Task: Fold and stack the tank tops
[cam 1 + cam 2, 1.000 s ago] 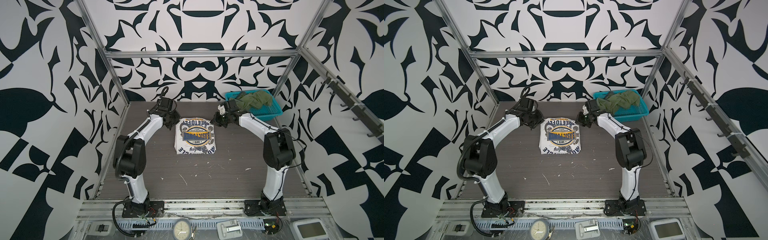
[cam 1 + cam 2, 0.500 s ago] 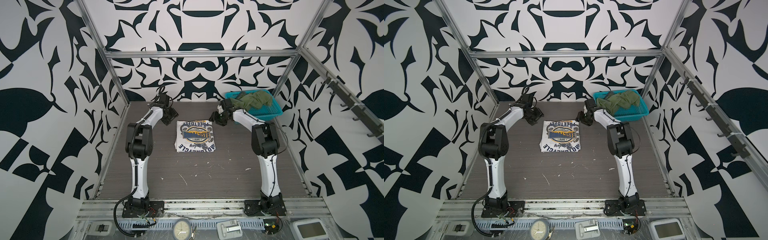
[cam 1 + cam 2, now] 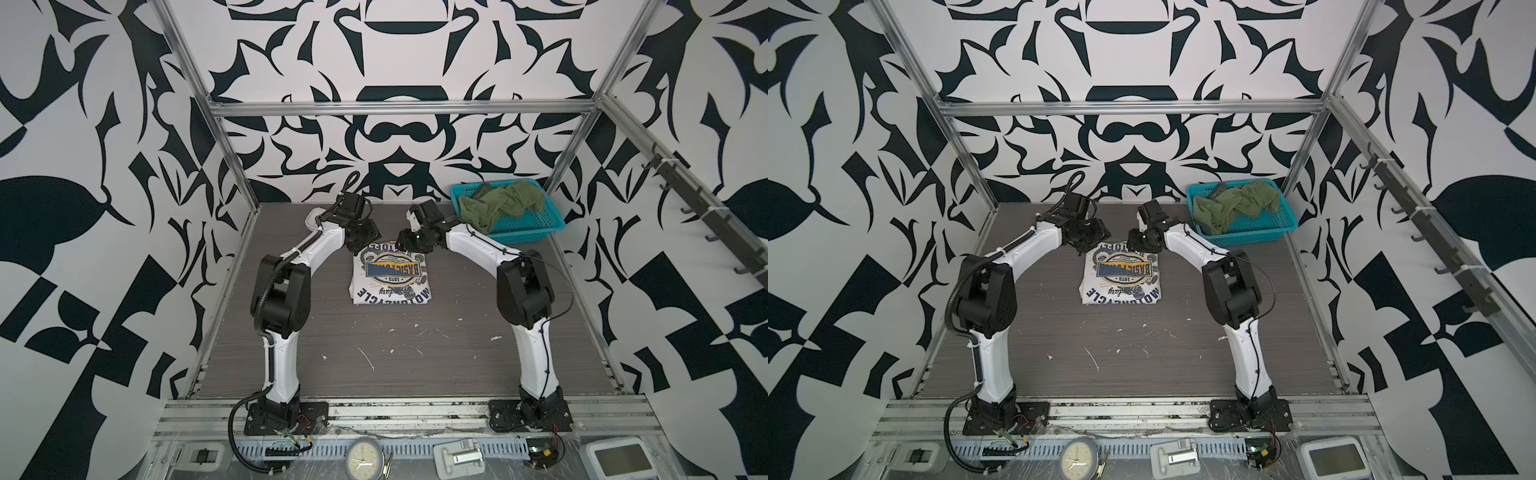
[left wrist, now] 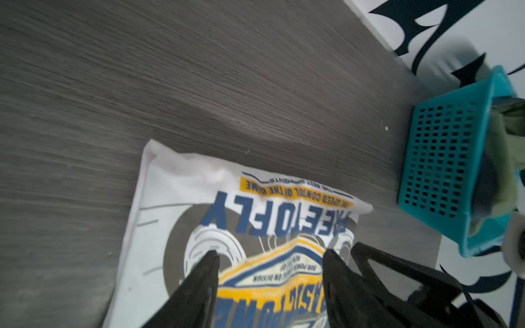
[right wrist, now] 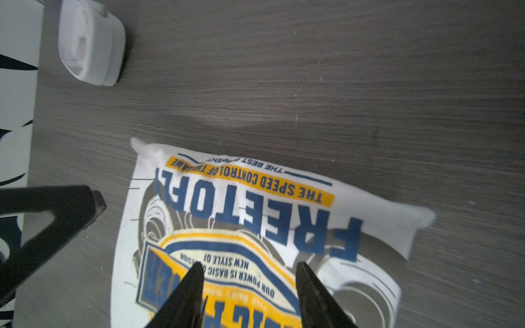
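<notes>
Found the white tank top (image 3: pixel 390 276) folded into a tidy rectangle just beyond the middle of the table (image 3: pixel 415 365), toward 12 o'clock. Noted a blue-and-yellow emblem on its upper face, with blue lettering and grey wheel drawings around it, all reading upside down from the front. Saw small puckers at its two far corners in the wrist views. Further right, at about 1 o'clock on the table, spotted the green tank top (image 3: pixel 505 203) crumpled in a teal basket (image 3: pixel 544 228).

Could not see the white top's far edge in both top views, covered there by the two claws. Could make out no print on the bunched green one. Got only smeared shapes at the edges of both wrist views.

Placed the left claw (image 4: pixel 270 252) over the white top's 11 o'clock corner, jaws parted, nothing between them except printed cloth below. Placed the right claw (image 5: pixel 250 265) over the 1 o'clock corner, likewise parted and empty. Could not tell whether either claw's tips touched the cloth.
</notes>
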